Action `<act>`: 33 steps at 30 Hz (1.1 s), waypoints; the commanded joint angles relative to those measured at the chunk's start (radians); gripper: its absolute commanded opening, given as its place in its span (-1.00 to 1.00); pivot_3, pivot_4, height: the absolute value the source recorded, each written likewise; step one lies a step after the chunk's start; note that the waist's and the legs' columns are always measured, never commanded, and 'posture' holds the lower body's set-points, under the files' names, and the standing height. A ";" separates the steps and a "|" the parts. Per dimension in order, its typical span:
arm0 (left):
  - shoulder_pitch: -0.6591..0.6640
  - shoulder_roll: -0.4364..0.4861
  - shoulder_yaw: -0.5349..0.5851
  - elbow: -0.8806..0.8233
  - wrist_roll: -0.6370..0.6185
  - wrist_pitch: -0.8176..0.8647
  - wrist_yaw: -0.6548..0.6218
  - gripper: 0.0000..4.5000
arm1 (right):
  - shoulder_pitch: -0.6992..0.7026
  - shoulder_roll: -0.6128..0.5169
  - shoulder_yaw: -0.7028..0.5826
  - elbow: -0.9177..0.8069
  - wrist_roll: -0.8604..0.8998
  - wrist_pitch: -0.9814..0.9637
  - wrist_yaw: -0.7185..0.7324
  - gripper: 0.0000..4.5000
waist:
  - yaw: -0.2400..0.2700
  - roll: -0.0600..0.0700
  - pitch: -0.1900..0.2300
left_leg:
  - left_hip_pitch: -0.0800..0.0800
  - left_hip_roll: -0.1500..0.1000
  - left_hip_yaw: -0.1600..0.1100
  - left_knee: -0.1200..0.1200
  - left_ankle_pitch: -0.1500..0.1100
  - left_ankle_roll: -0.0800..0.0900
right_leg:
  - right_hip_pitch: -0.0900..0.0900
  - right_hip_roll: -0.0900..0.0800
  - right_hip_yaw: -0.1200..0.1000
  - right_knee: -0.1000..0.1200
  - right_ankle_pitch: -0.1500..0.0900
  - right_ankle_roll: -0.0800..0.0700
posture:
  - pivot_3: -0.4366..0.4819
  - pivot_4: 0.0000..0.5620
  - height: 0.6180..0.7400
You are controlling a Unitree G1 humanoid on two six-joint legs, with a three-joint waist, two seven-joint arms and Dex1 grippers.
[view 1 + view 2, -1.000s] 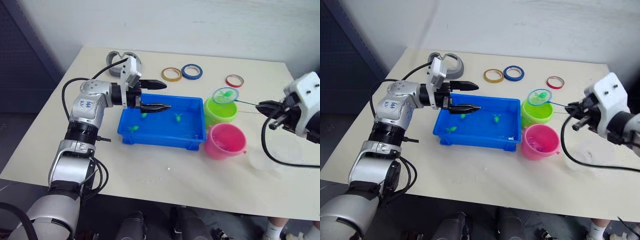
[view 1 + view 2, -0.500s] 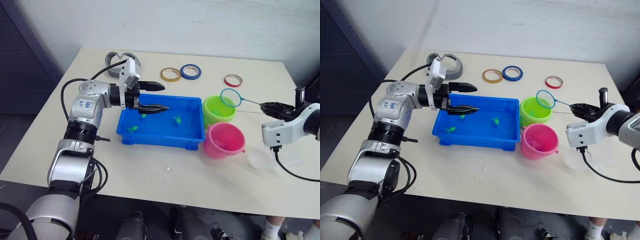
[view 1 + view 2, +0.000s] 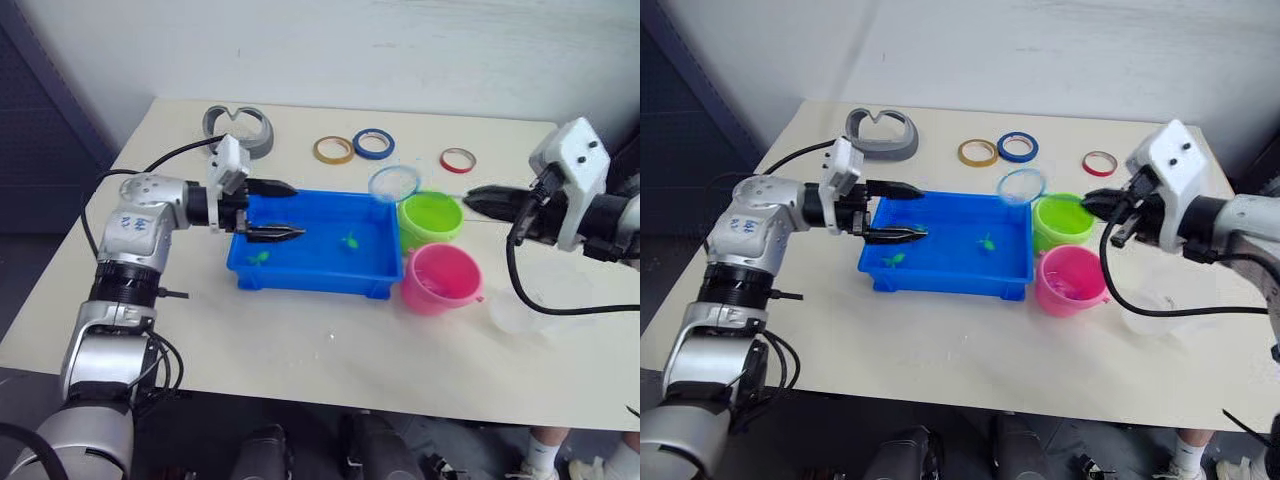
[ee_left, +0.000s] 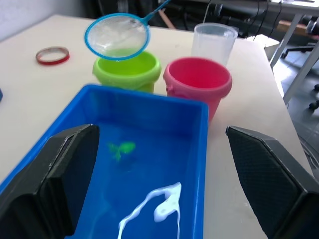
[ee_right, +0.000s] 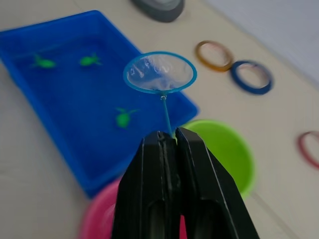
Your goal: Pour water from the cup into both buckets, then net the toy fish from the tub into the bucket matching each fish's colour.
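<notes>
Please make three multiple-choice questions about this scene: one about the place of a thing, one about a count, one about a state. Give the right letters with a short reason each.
1. Where is the hoop of the net?
A. Above the far right corner of the blue tub, beside the green bucket
B. Inside the pink bucket
C. Flat on the table near the tape rings

2. How many green toy fish lie in the tub?
A. One
B. Three
C. Five

3. What is the state of the right claw?
A. Wide open and empty
B. Shut on the net's handle
C. Shut on the clear cup

Right letters:
1 A: the head views show the hoop raised at that corner.
2 B: the right wrist view shows three.
3 B: its black fingers pinch the thin handle.
</notes>
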 commanded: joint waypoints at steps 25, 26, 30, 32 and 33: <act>0.127 0.083 0.069 -0.310 -0.068 0.121 0.133 0.98 | -0.122 0.281 0.118 0.300 -0.113 0.086 -0.142 -1.00 | 0.007 0.000 0.000 | -0.004 -0.002 0.000 0.000 -0.001 0.004 | -0.002 -0.003 -0.001 0.000 0.000 0.000 | -0.05 -0.47 1.00; 0.120 0.080 0.065 -0.302 -0.067 0.117 0.132 0.98 | -0.109 0.276 0.128 0.278 -0.126 0.049 -0.126 -1.00 | 0.006 0.000 0.000 | -0.004 -0.002 0.000 0.000 -0.001 0.004 | -0.002 -0.002 -0.002 0.000 0.000 0.000 | -0.05 -0.47 1.00; 0.093 0.062 0.049 -0.270 -0.061 0.096 0.123 0.98 | -0.034 0.227 0.170 0.188 -0.212 -0.143 -0.047 -1.00 | 0.005 0.000 0.000 | -0.006 -0.003 -0.001 0.000 -0.001 0.004 | -0.002 -0.002 -0.003 -0.001 0.000 0.001 | -0.05 -0.47 1.00; 0.077 0.051 0.040 -0.247 -0.059 0.082 0.118 0.98 | -0.007 0.224 0.155 0.157 -0.227 -0.190 -0.039 -1.00 | 0.005 0.000 0.000 | -0.006 -0.003 -0.001 0.000 -0.002 0.004 | -0.002 -0.002 -0.003 -0.001 0.001 0.001 | -0.05 -0.47 1.00; 0.070 0.046 0.036 -0.237 -0.058 0.075 0.116 0.98 | 0.007 0.221 0.146 0.140 -0.234 -0.209 -0.037 -1.00 | 0.005 0.000 0.000 | -0.006 -0.003 -0.001 0.000 -0.002 0.004 | -0.002 -0.002 -0.003 -0.001 0.001 0.001 | -0.05 -0.47 1.00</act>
